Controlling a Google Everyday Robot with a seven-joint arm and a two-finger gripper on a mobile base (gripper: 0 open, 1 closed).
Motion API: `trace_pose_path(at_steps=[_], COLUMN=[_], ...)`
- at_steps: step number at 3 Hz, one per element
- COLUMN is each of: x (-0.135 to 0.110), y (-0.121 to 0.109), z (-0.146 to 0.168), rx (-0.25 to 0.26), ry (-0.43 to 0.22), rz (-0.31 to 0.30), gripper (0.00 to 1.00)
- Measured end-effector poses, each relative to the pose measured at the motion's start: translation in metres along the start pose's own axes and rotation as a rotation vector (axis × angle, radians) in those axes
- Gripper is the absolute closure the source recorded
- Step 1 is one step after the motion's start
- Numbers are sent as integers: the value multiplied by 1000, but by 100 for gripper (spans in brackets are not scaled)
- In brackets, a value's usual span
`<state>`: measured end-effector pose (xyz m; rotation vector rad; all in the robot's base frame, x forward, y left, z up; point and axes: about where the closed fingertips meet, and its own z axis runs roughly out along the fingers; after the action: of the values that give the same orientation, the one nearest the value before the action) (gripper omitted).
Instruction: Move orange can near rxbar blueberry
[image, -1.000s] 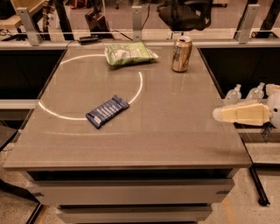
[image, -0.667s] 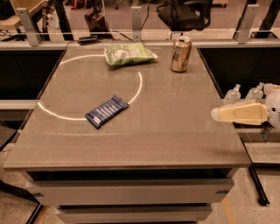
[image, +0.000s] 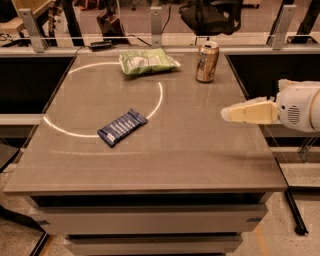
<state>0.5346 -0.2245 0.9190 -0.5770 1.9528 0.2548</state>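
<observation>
**Q:** What does the scene show?

**A:** A grey-brown table (image: 190, 150) seen from the front and slightly above. A thin bright ring of light (image: 159, 97) curves across its left half.

**Q:** Where is the can?

**A:** The can (image: 207, 62) stands upright near the back right corner of the table. It is orange-bronze with a silver top. To its left, a little apart, lies a crinkly green bag (image: 147, 61), which rests on the far arc of the ring.

**Q:** And the bar?

**A:** The bar (image: 122, 127) lies flat on the left-centre of the table. It is dark blue with white lettering and is turned on a diagonal, its right end farther back. It sits across the near arc of the ring. The bar and the can are well apart, with open tabletop between them.

**Q:** Where is the gripper?

**A:** The gripper (image: 225, 114) reaches in from the right edge on a white arm, its cream tip pointing left. It hangs over the right side of the table, nearer the viewer than the can and well apart from both can and bar. It is seen side-on, so I cannot tell whether it is open or closed.

**Q:** Anything behind the table?

**A:** A small black device (image: 101, 45) rests at the back edge.
</observation>
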Motion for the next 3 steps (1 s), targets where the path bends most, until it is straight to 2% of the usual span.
trace_pose_path(at_steps=[1,2,3], x=[-10,-15,-24], y=[-2,-6,-18], z=[32,66,101], rx=[-19,-32,-24], ry=[-27,-58,-96], rz=[-15,-7,17], gripper=[0,0,0])
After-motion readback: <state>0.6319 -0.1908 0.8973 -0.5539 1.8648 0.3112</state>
